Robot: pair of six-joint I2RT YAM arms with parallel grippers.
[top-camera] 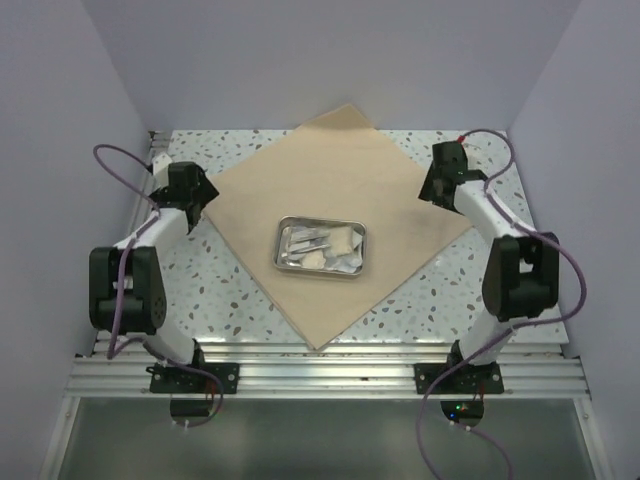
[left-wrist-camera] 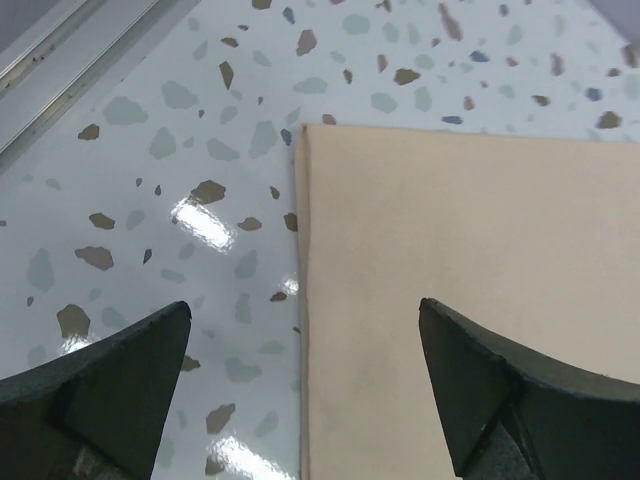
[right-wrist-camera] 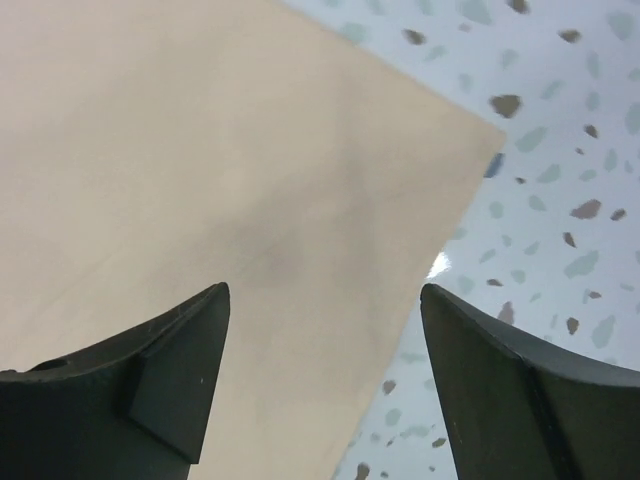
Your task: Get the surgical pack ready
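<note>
The surgical pack is a tan cloth (top-camera: 300, 185) spread flat as a diamond on the speckled table, with a small steel tray (top-camera: 282, 262) of white packets (top-camera: 342, 244) resting at its middle. My left gripper (top-camera: 203, 195) hovers open over the cloth's left corner (left-wrist-camera: 330, 160), one finger over the table and one over the cloth (left-wrist-camera: 470, 230). My right gripper (top-camera: 432, 188) is open above the right corner (right-wrist-camera: 470, 150). My left gripper (left-wrist-camera: 305, 310) and my right gripper (right-wrist-camera: 325, 290) both hold nothing between their fingers.
White walls enclose the table (top-camera: 215, 290) on three sides. An aluminium rail (top-camera: 320, 368) runs along the near edge where both arm bases are bolted. Purple cables (top-camera: 110, 160) loop beside each arm.
</note>
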